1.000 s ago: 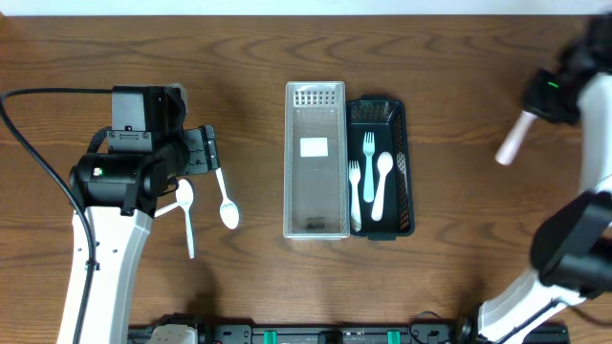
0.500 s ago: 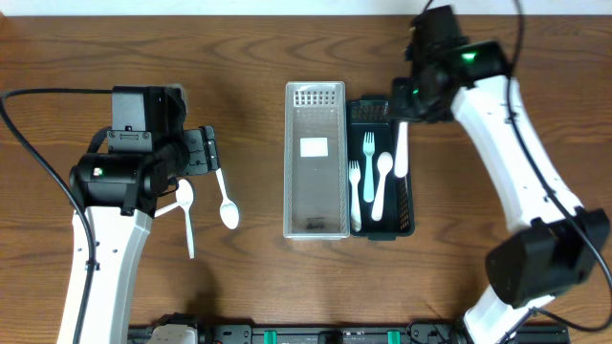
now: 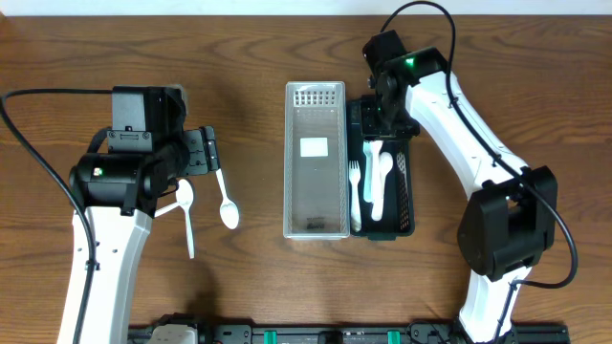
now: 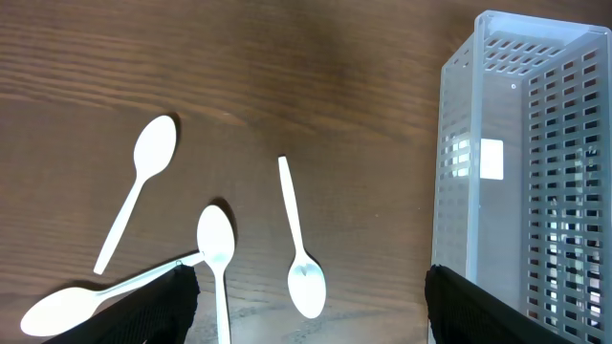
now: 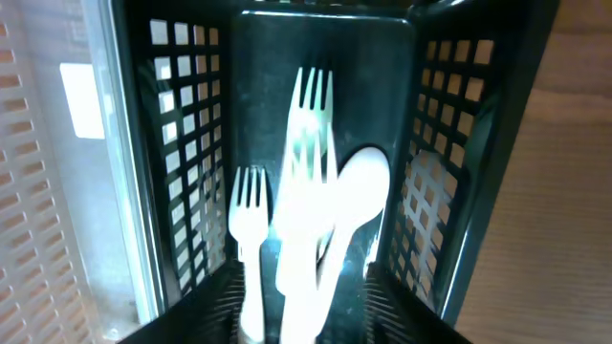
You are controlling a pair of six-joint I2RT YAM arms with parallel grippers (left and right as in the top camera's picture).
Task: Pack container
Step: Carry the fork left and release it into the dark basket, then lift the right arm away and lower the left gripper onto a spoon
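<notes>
The left gripper (image 4: 314, 315) has its fingers spread wide and empty. Four white plastic spoons (image 4: 295, 225) lie on the wooden table (image 4: 287, 76) just ahead of the fingers, one cut off by the frame edge.

The right gripper (image 5: 304, 311) hangs over the black basket (image 5: 182, 115). A glaring, blurred white utensil (image 5: 306, 225) lies between its fingers. The dark fingers merge with the basket, but they are opening to let it go.

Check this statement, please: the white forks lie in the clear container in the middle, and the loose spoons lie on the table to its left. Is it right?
Not quite. The white forks lie in the black basket, not in the clear container beside it, as the overhead view shows. The loose spoons do lie on the table to the left.
</notes>
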